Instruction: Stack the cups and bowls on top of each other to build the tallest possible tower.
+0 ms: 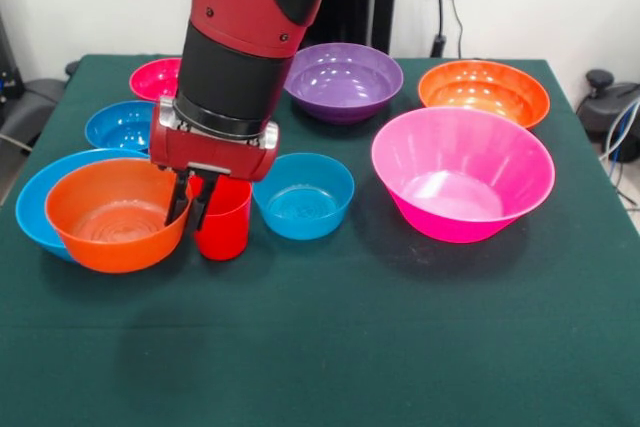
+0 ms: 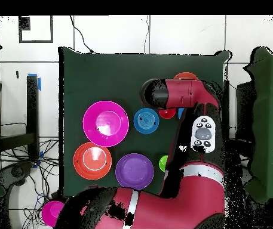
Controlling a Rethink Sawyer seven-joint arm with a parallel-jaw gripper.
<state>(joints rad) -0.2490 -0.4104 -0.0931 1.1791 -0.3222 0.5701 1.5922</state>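
Note:
My gripper hangs low over the left rim of the red cup, which stands on the table; its fingers look closed on the right rim of an orange bowl. That orange bowl is held up in front of the large light blue bowl. The hot-pink bowl, purple bowl, second orange bowl, small blue bowls and small magenta bowl stand alone. The green cup shows only in the overhead view, where the arm hides my gripper.
The table has a dark green cloth with bare room along its front edge in the front view. My arm hides part of the back middle. Cables and grey gear lie off the right edge.

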